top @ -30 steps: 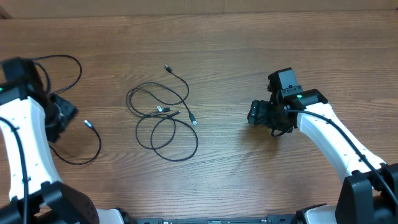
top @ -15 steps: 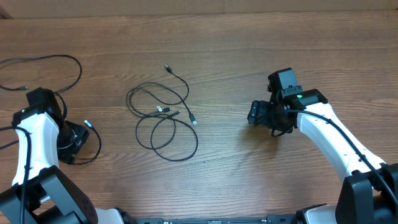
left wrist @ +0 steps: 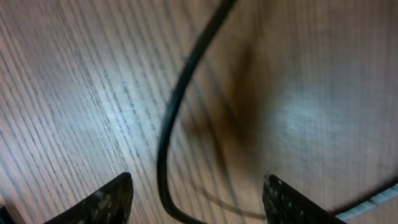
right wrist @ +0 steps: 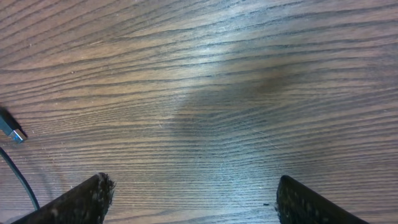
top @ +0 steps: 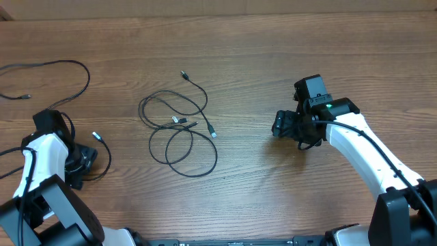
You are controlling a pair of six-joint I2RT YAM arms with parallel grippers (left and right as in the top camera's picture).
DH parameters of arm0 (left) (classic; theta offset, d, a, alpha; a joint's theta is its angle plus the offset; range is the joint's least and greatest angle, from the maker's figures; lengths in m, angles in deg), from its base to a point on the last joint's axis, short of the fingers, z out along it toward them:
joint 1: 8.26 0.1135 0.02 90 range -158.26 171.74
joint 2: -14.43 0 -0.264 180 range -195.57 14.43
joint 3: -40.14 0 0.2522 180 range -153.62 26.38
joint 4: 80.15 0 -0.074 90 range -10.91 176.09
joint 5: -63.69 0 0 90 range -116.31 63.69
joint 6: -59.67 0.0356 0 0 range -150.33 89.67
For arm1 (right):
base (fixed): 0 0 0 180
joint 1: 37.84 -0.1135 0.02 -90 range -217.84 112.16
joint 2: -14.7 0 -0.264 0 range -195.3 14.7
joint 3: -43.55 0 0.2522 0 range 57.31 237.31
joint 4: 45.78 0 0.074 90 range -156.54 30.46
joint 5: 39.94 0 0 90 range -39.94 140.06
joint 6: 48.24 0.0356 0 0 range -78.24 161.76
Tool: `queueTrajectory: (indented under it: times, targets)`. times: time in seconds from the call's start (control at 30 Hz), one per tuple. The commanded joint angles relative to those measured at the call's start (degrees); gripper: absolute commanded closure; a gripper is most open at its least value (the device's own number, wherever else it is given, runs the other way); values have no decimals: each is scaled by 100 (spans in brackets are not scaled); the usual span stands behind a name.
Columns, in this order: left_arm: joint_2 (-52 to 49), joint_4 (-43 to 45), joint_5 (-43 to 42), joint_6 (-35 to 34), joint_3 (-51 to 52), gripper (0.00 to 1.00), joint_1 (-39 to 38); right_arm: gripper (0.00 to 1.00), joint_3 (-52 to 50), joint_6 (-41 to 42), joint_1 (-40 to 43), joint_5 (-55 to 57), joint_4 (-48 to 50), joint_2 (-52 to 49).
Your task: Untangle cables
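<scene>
- Between the fingertips of my left pincer [left wrist: 199, 202] a thin, smooth black cord [left wrist: 168, 124] curves across the grained wooden table [left wrist: 74, 93]; the jaws stand well apart, clamping nothing.
- Under my right pincer [right wrist: 193, 199], equally wide and empty, lies bare wood; a small plug end [right wrist: 9, 132] shows at the wrist view's edge.
- Farther out, the main tangle [top: 179, 130] lies mid-table, about midway between both pincers, its long axis running near-to-far.
</scene>
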Motion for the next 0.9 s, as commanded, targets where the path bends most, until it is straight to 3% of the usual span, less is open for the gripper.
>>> queueTrajectory:
  times: [0.0, 0.07, 0.1, 0.23, 0.27, 0.63, 0.87]
  targets:
    - [-190, 22, 160, -76, 72, 34, 129, 17, -22, -17, 22, 46, 7, 37]
    - [-225, 31, 162, -76, 72, 37, 179, 17, -22, -17, 22, 46, 4, 37]
    - [-225, 48, 160, -76, 72, 44, 201, 17, -22, -17, 22, 46, 2, 37]
    - [-223, 157, 109, -74, 17, 91, 291, 17, -22, -17, 22, 46, -15, 37]
    - [-221, 177, 22, -74, -22, 96, 308, 17, -22, -17, 22, 48, -15, 37]
    - [-221, 369, -2124, -157, -1884, 96, 817, 18, -22, -17, 22, 46, -98, 37]
    - [-221, 826, -2199, -570, -2750, 96, 1362, 17, -22, -15, 22, 46, -105, 37]
